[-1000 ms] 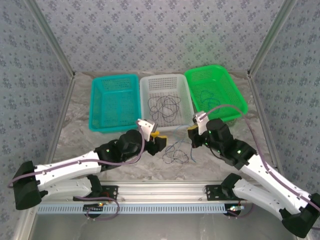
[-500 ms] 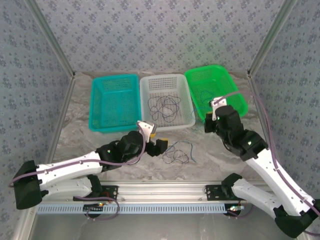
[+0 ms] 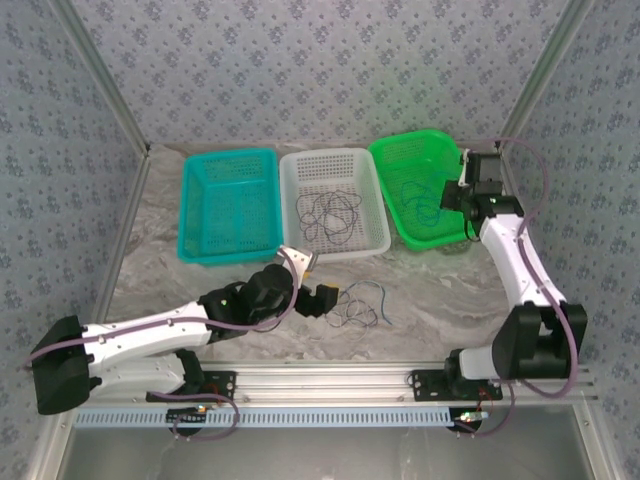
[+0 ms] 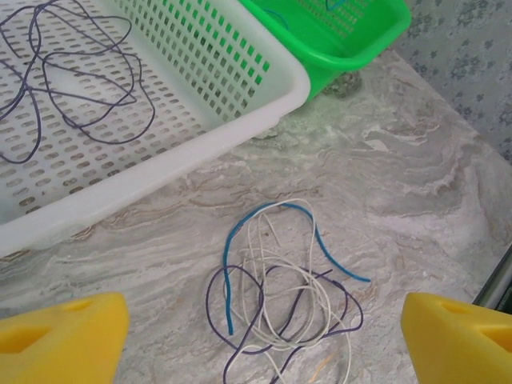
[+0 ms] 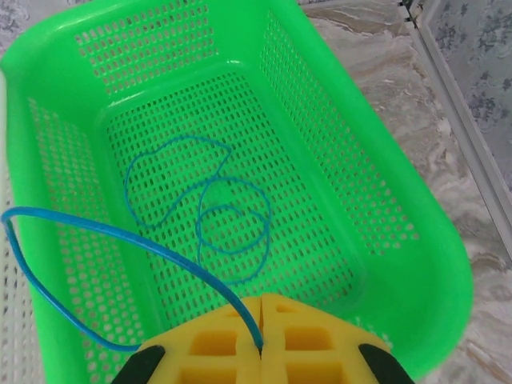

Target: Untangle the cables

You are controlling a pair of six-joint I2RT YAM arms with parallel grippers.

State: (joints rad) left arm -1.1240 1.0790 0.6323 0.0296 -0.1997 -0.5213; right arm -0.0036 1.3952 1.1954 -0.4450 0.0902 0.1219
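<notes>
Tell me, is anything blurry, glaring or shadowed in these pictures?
Top external: soft, even light, with a green tint on the wall behind the green basket. Left wrist: cable tangle crisp, shadows faint. Right wrist: basket mesh sharp, no glare.

The left arm (image 3: 150, 335) lies low, stretched from its base toward the near side of the white basket (image 3: 330, 153). The left gripper (image 3: 322, 298) sits just short of that basket's near rim, its yellow fingers (image 4: 64, 336) spread wide with nothing between them. The right arm (image 3: 520, 255) stands raised and bent to the basket's right, and the right gripper (image 3: 452, 195) is closed, pinching a thin blue cable (image 5: 120, 232).
</notes>
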